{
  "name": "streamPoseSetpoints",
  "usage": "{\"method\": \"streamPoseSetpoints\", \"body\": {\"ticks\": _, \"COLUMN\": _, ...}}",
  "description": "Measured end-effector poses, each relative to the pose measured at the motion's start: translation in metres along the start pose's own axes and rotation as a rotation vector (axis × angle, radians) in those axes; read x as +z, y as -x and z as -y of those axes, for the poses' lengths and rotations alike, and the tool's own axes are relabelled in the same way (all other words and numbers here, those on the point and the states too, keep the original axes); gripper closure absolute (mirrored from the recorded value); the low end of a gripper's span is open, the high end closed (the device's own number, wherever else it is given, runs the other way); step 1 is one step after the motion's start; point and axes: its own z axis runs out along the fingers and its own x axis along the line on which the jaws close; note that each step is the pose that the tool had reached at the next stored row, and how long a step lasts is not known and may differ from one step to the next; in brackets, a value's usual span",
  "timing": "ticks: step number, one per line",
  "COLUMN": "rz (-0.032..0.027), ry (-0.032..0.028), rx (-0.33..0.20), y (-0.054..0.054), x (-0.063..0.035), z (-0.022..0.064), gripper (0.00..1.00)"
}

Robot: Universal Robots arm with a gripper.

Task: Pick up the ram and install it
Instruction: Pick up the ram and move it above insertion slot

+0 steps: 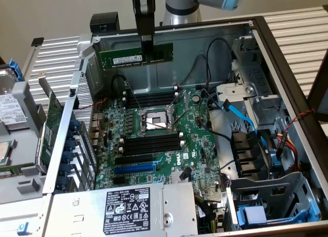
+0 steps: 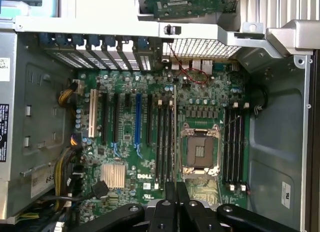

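Note:
My gripper (image 1: pixel 146 42) is shut on the ram (image 1: pixel 123 57), a long green stick with a pale label. It hangs level in the air above the far part of the open computer case, over the motherboard (image 1: pixel 197 145). In the wrist view the ram (image 2: pixel 174 137) is seen edge-on as a thin line running out from the gripper (image 2: pixel 176 189). That line lies between the CPU socket (image 2: pixel 200 151) and one bank of black memory slots (image 2: pixel 164 142). A second bank of slots (image 2: pixel 234 147) sits on the socket's other side. In the exterior view the slots (image 1: pixel 151 100) lie well below the ram.
The case walls (image 1: pixel 287 68) ring the board. A power supply (image 1: pixel 128 209) fills the near side. Drive cages and a blue cable (image 1: pixel 241 114) crowd the exterior view's right. A wider green expansion card (image 1: pixel 51 129) and a hard drive (image 1: pixel 10 111) lie outside the case on the left.

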Motion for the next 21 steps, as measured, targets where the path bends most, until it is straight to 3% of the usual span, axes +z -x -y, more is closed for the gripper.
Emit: {"method": "streamPoseSetpoints", "body": {"ticks": 21, "rz": 0.0015, "ry": -0.0015, "rx": 0.030, "y": 0.000, "x": 0.0381, "z": 0.0026, "gripper": 0.88}}
